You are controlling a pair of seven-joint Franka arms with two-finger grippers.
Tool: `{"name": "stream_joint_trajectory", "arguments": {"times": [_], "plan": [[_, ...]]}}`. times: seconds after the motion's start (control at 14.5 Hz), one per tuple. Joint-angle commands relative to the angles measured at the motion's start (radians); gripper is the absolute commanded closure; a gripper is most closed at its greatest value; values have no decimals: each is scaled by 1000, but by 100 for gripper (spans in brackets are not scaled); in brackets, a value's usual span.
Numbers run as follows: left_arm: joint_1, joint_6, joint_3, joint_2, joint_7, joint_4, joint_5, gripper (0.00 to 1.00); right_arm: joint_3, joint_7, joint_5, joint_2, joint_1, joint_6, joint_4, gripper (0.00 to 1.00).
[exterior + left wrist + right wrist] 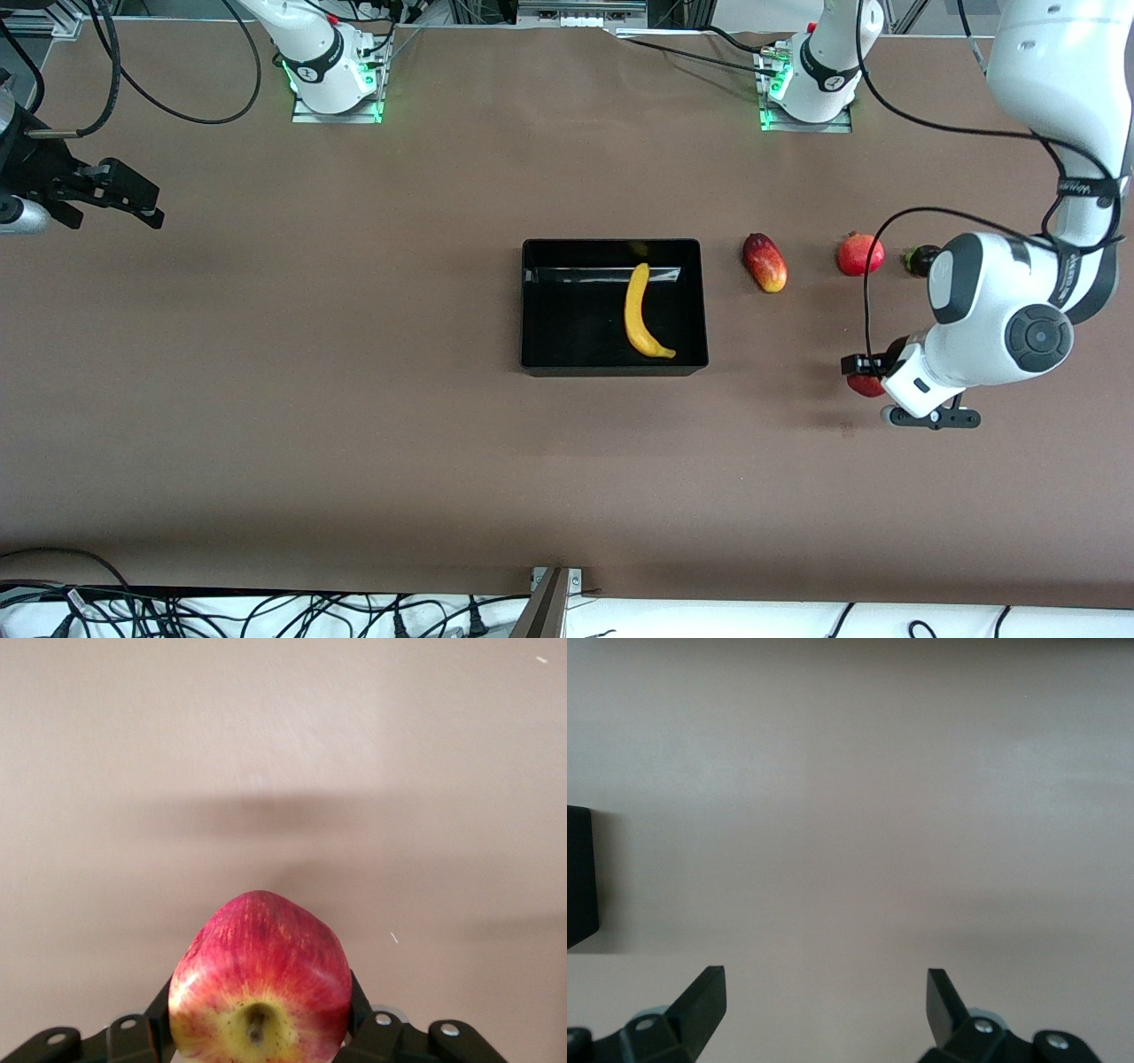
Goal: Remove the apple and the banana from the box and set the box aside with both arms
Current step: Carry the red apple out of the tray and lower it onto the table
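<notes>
One banana [644, 315] is seen lying in the black bin [567, 359]; 1 apple [259, 985] is clamped by the left gripper [864, 374] over bare table. Beside bin: 1 oblong red-yellow fruit [765, 262], 1 crowned red fruit [860, 254], 1 dark item [919, 260]. Right gripper [826, 1003]: spread wide, empty, waiting.

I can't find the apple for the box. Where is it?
The apple is clamped in the left hand, over bare table toward the left arm's end, well clear of the black box where the banana already lies.
</notes>
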Motion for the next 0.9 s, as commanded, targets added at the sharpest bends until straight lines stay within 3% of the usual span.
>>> {"name": "stream_joint_trajectory", "arguments": {"times": [0.0, 0.62, 0.69, 0.76, 0.83], "plan": [[-23, 81, 5, 51, 11, 4, 28, 100, 3, -14, -1, 7, -5, -15, 20, 0], [-28, 234, 41, 148, 0, -2, 97, 100, 3, -14, -1, 6, -5, -16, 20, 0], [-28, 234, 41, 153, 0, -2, 103, 88, 3, -14, -1, 7, -5, -16, 20, 0], [-28, 234, 41, 153, 2, -2, 114, 48, 3, -14, -1, 7, -5, -16, 20, 0], [-28, 233, 41, 151, 0, -2, 116, 0, 3, -14, -1, 7, -5, -16, 20, 0]]}}
